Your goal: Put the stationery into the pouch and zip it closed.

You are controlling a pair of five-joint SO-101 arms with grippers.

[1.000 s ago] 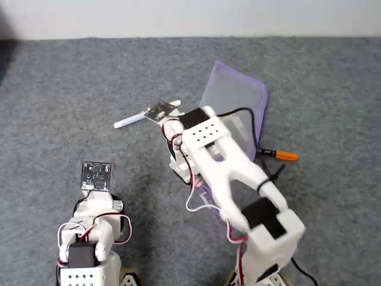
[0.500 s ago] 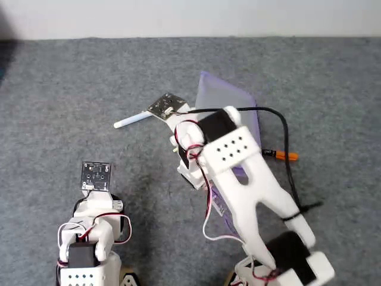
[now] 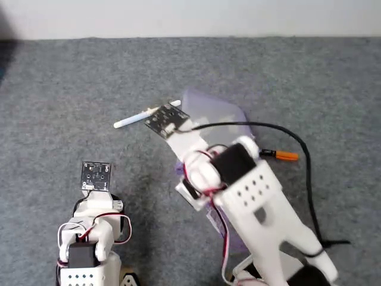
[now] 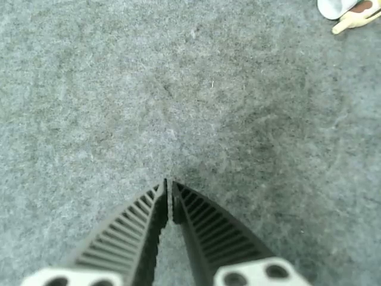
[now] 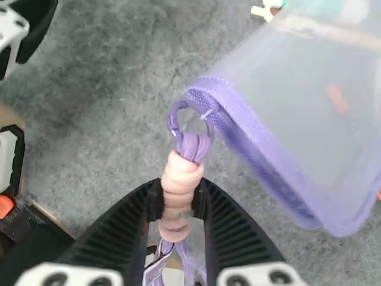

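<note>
In the right wrist view my right gripper [image 5: 178, 188] is shut on the pink zipper pull [image 5: 178, 179] of the translucent purple pouch [image 5: 297, 113], whose purple zipper ring [image 5: 189, 124] sits just past the fingertips. The pouch corner hangs raised off the carpet. In the high view the pouch [image 3: 211, 113] lies partly under the right arm [image 3: 250, 190]. A white pen [image 3: 132, 120] lies on the carpet left of the pouch, and an orange marker [image 3: 280, 155] lies to its right. My left gripper [image 4: 169, 193] is shut and empty above bare carpet.
Grey carpet [image 3: 71, 89] covers the whole table. The left arm [image 3: 89, 238] sits folded at the near left corner. A black cable [image 3: 297, 149] loops from the right arm over the marker's area. A pale wall [image 3: 190, 18] borders the far edge.
The right arm has drawn back toward the near edge with the zipper pull in its grip, and the pouch has shifted left and nearer. The left arm has stayed still.
</note>
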